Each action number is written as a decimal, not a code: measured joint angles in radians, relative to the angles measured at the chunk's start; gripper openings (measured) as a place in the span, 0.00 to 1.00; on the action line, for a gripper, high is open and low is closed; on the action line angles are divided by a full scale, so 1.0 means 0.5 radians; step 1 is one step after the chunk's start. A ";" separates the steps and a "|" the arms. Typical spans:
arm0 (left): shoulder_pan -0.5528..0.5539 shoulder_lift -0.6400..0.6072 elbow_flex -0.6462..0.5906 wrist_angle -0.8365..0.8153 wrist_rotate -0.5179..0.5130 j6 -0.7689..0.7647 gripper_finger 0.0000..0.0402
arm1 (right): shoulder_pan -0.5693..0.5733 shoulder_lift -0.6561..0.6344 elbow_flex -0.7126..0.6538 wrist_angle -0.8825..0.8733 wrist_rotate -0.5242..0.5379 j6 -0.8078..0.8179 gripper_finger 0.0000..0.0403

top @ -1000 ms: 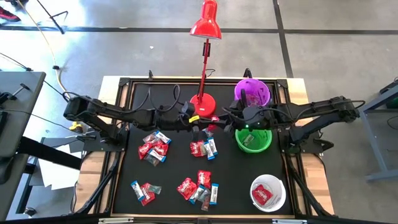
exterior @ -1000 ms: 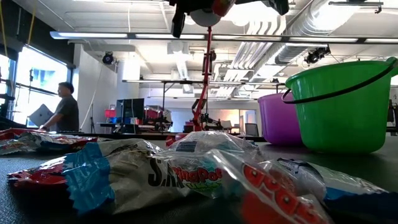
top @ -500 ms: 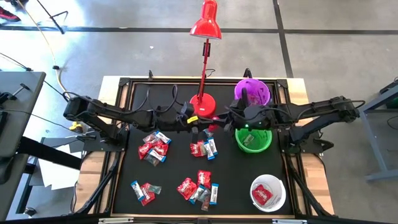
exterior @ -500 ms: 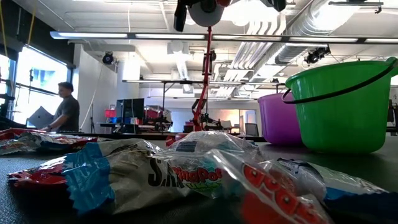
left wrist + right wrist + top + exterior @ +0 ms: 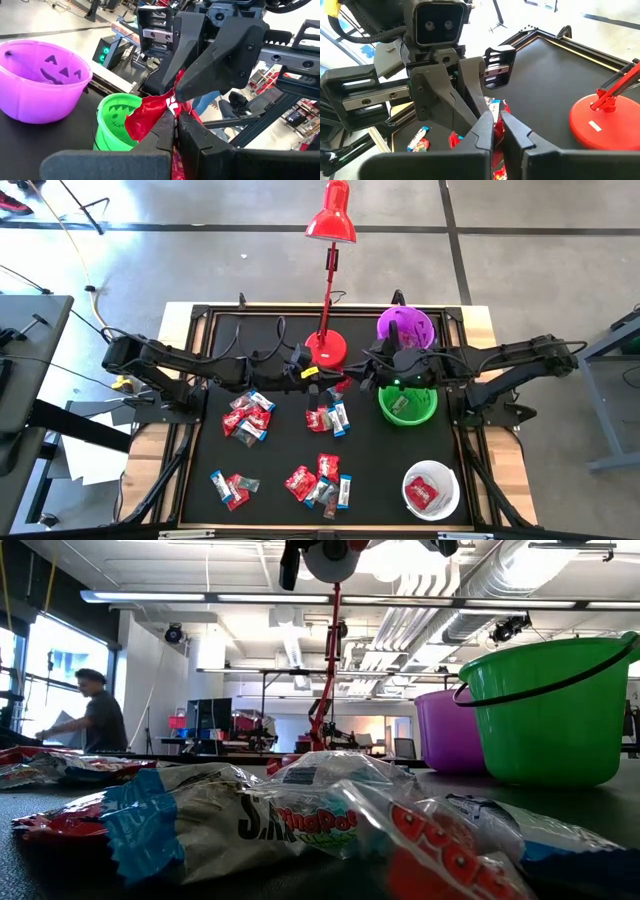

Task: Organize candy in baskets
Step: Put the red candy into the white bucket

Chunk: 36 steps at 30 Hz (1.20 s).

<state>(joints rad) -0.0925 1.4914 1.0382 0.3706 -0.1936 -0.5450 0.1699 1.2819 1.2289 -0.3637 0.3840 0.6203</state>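
moved: right hand [image 5: 494,131] closed onto red candy [image 5: 150,117] | left hand [image 5: 176,125] also pinching it

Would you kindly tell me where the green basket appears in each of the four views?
High view: green basket, right of centre, below the purple basket.
Low view: far right.
Left wrist view: lower centre-left.
Right wrist view: not in it.
Shared landmark: the purple basket.

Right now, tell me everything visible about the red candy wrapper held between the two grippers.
The crinkled, glossy red candy wrapper with white print hangs in mid-air above the black table, near the red lamp base. The left gripper and right gripper are both shut on it, meeting tip to tip. The green bucket stands just beyond.
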 joint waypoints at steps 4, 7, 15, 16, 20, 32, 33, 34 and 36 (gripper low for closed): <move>0.000 0.000 0.000 0.000 0.001 -0.001 0.00 | 0.000 0.000 0.000 0.002 0.000 0.000 0.01; 0.000 -0.008 0.000 -0.002 0.008 -0.001 0.00 | 0.000 0.000 0.001 0.007 -0.001 0.000 0.00; 0.013 -0.008 -0.003 0.064 0.100 -0.005 0.05 | 0.001 -0.005 0.005 0.006 -0.003 0.000 0.00; 0.018 -0.008 -0.003 0.064 0.110 -0.018 0.07 | 0.000 -0.004 0.005 0.003 0.001 0.000 0.00; 0.059 -0.008 -0.003 0.069 0.183 -0.095 0.18 | -0.001 -0.003 0.005 -0.005 0.003 0.002 0.00; 0.180 -0.012 0.001 0.069 0.869 -0.223 0.35 | 0.000 -0.115 -0.001 -0.258 -0.045 0.148 0.00; 0.187 -0.012 0.002 0.062 0.928 -0.253 0.35 | 0.000 -0.144 -0.001 -0.317 -0.050 0.194 0.00; 0.193 -0.012 0.002 0.052 0.975 -0.267 0.34 | -0.001 -0.175 -0.001 -0.396 -0.077 0.256 0.00; 0.205 -0.012 0.002 0.038 1.039 -0.293 0.34 | -0.001 -0.230 -0.001 -0.593 -0.247 0.398 0.00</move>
<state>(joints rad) 0.0100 1.4853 1.0389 0.3897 0.3258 -0.6913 0.1696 1.1670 1.2285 -0.6601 0.2603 0.8194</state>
